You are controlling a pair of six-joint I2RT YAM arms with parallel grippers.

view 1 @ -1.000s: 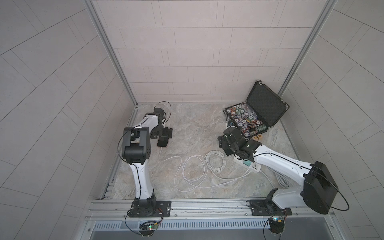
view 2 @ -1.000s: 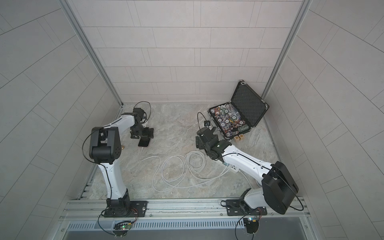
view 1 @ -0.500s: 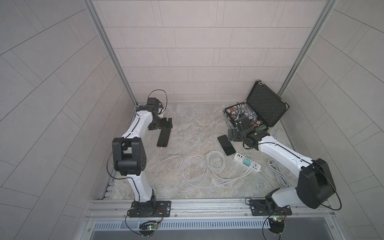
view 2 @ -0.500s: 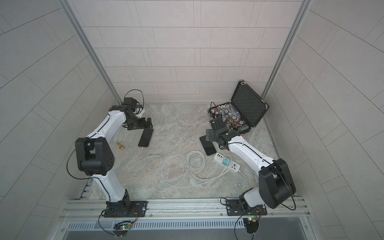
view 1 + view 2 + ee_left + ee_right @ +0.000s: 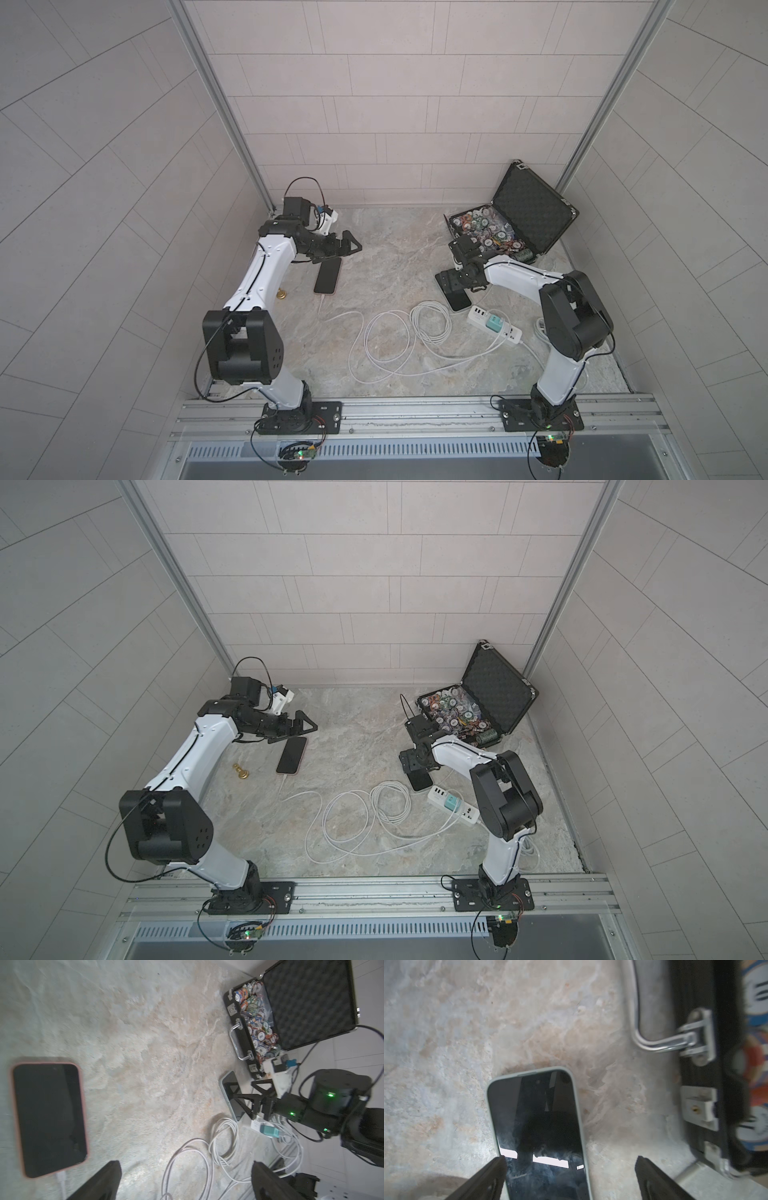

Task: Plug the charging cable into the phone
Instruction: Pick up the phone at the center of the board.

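Note:
The phone point(image 5: 328, 275) point(image 5: 49, 1118), black-screened with a coral edge, lies flat at the left. The charging cable point(image 5: 399, 336) runs in loose white loops across the floor. Its small white plug point(image 5: 60, 1177) sits at the phone's near short edge, and its teal adapter point(image 5: 493, 324) sits in the power strip. My left gripper point(image 5: 353, 246) point(image 5: 186, 1176) hovers open and empty above the phone's far end. My right gripper point(image 5: 446, 281) point(image 5: 570, 1172) hangs open over a second, pale-cased phone point(image 5: 537, 1126), gripping nothing.
An open black case point(image 5: 528, 216) full of poker chips stands at the back right, its metal handle point(image 5: 635, 1022) close to the right gripper. The white power strip point(image 5: 509, 336) lies beside the pale phone. A small brass piece point(image 5: 282, 295) sits by the left arm.
The left gripper lifted off the coral phone and drew back. The right arm pulled its elbow back, uncovering part of the pale phone and the power strip, and its jaws spread fully.

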